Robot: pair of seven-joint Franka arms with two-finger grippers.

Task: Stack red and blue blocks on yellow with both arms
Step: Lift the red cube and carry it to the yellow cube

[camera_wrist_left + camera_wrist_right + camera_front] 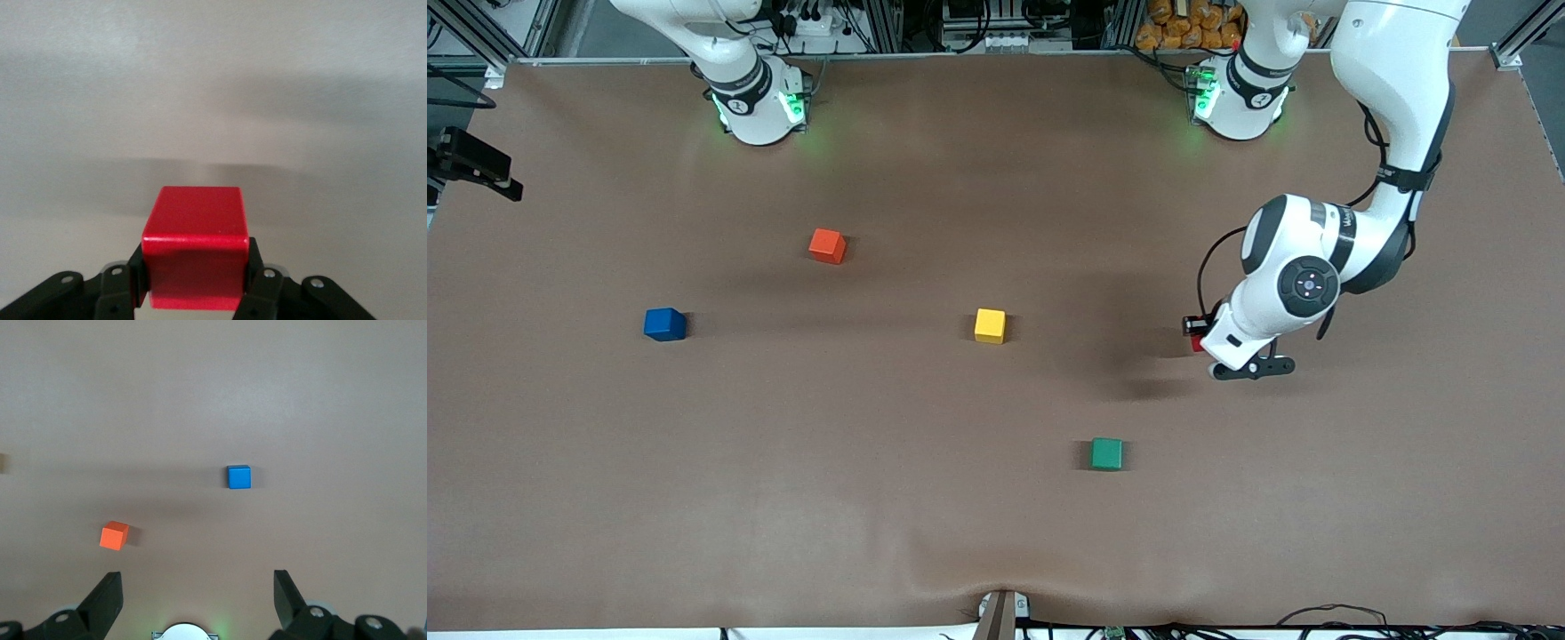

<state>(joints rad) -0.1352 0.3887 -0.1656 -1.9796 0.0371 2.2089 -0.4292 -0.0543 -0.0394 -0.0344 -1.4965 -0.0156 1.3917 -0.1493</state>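
With the left end effector (193,293) clamped on the red block (195,257) over the table (996,533) toward the left arm's end, carry it level and centre it squarely above the yellow cube (990,325) before lowering, while the right end effector (197,600) waits spread wide high above the blue block (239,477).

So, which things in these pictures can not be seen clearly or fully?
- Red block: front view shows only a sliver beside the left arm's wrist; the wrist covers the rest.
- Left pincer: its fingers are cut off by the left wrist view's edge, though they clamp the red block.
- Right pincer: open in the right wrist view; partly cut off by the front view's left edge.
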